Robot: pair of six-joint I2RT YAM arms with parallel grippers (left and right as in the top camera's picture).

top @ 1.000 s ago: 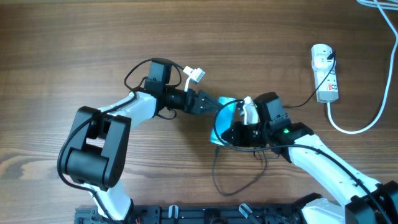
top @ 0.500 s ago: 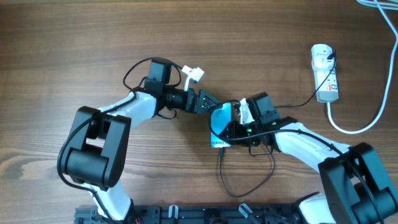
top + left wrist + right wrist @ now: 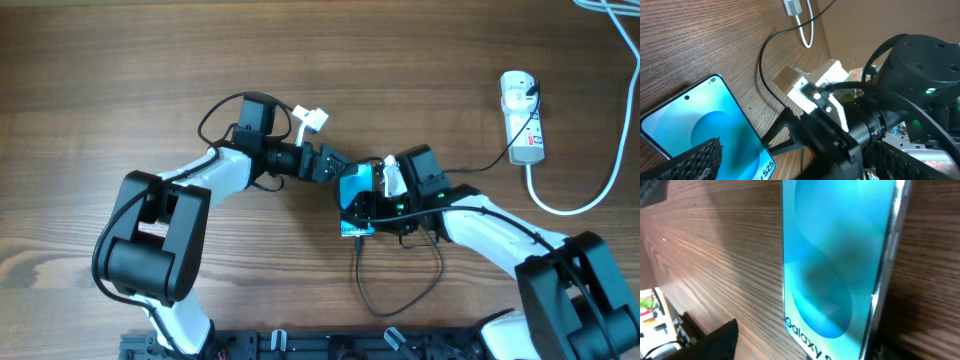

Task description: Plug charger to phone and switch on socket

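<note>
phone cropped top and bottom

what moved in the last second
The right end effector moved down at the phone. The right arm's elbow swung into the overhead view. The right end effector opened. The left arm hardly changed; the power strip stayed put.

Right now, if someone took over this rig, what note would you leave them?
Left claw: over the phone's edge, open.
Right claw: close against the phone, opening.
Phone lies flat, screen up, between the claws.
Black cable runs from the power strip, far right, toward the claws.
Done: cable plugged into the phone.
To do: switch strip on.
</note>
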